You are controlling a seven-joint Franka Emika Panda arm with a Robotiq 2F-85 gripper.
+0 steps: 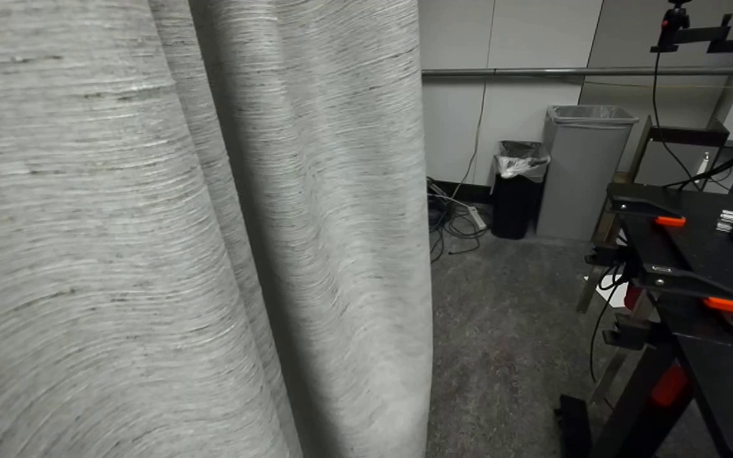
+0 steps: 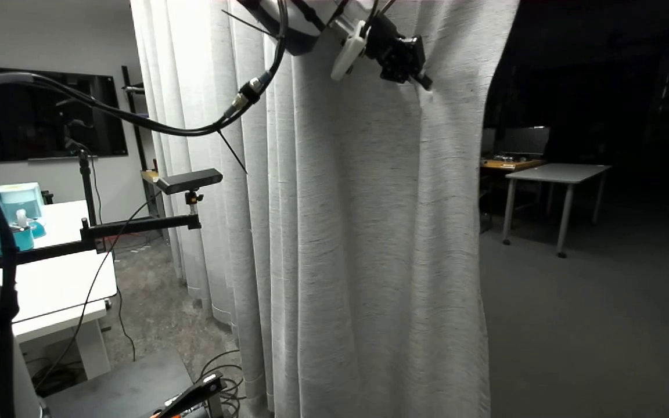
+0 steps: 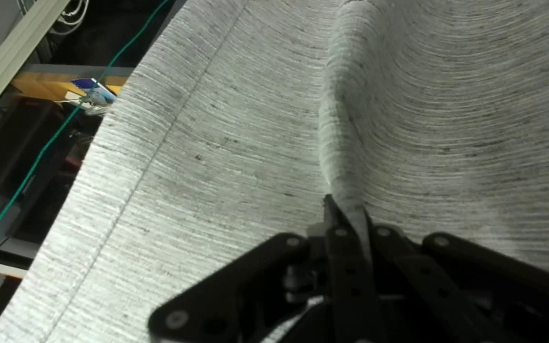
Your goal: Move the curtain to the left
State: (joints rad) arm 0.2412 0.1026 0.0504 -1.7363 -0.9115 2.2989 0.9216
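The light grey curtain (image 2: 369,232) hangs in deep vertical folds in an exterior view, with its free edge at the right. It also fills the left half of an exterior view (image 1: 341,222), where my gripper is not in view. My gripper (image 2: 423,80) is near the upper part of the curtain, close to the free edge, and a fold is drawn to its fingertips. In the wrist view, the fingers (image 3: 348,214) are closed around a narrow pinched fold of the curtain (image 3: 236,157). The fabric between the fingers is partly hidden by them.
A black table (image 1: 678,248) with orange-tipped clamps stands right of the curtain. A grey bin (image 1: 586,178) and a black bin (image 1: 511,203) stand behind. A camera on a boom (image 2: 189,181) is close to the curtain. A grey table (image 2: 561,172) stands beyond the free edge.
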